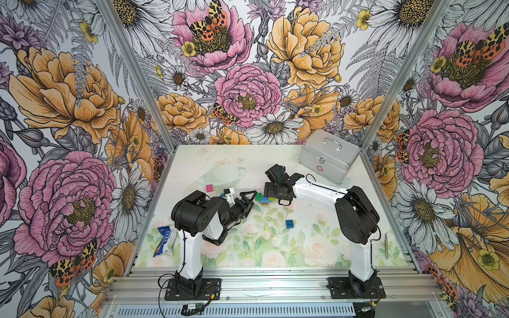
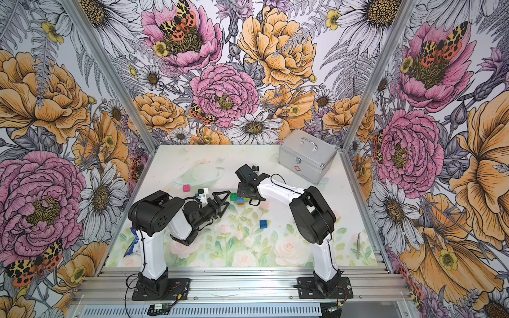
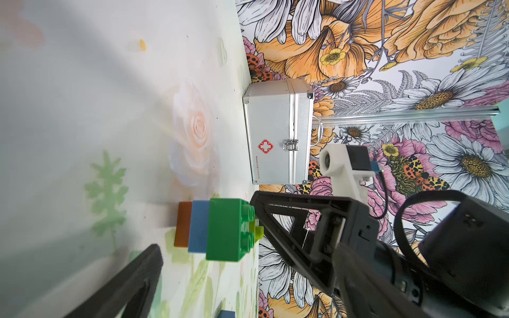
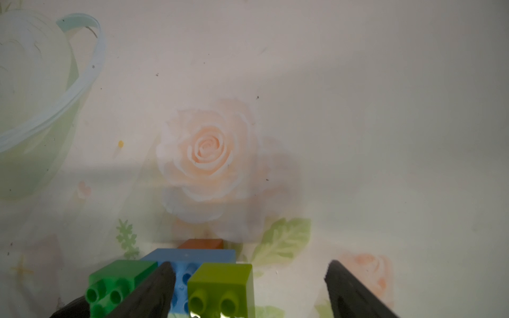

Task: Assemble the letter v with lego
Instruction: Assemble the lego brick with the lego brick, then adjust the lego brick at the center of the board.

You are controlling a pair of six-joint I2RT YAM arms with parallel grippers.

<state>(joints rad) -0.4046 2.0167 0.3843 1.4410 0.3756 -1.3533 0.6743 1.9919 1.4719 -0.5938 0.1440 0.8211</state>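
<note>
Though boxed in on 3 sides by wallpaper (image 1: 248,90) of huge pink and orange peonies, daisies and spotted moths, looks pale and washed-out at table level. Braced at the 2 far corners by slanting aluminium posts (image 1: 141,79). Floored with a glossy mat (image 1: 308,217) printed with faint roses, green leaves and a ringed planet (image 1: 220,176). Edged at the front by a ribbed metal rail (image 1: 261,283) bearing both arm bases.

Near mid-table, upright on the mat, studs up: the unfinished letter v (image 1: 265,199), with orange brick (image 3: 183,224) at the bottom, light blue brick (image 3: 199,225) on it, green brick (image 3: 228,228) and lime brick (image 4: 220,286) side by side on top. Left gripper (image 1: 252,202) at the green brick's side, jaws spread wide, clamping nothing, 1 fingertip (image 3: 259,201) just beside the studs. Right gripper (image 4: 249,265) down over the lime brick, jaws parted around it without pinching, 1 finger (image 4: 154,289) between green and lime, the other well clear.

Loose elsewhere: pink brick (image 1: 209,188) beside the planet print, dark blue brick (image 1: 289,223) nearer the front, both apart from the stack. In the far right corner, a silver case (image 1: 329,158) with a red cross and a top handle. By the left arm, a blue-and-white packet (image 1: 165,239); at the right edge, a thin metal tool (image 1: 386,246).
</note>
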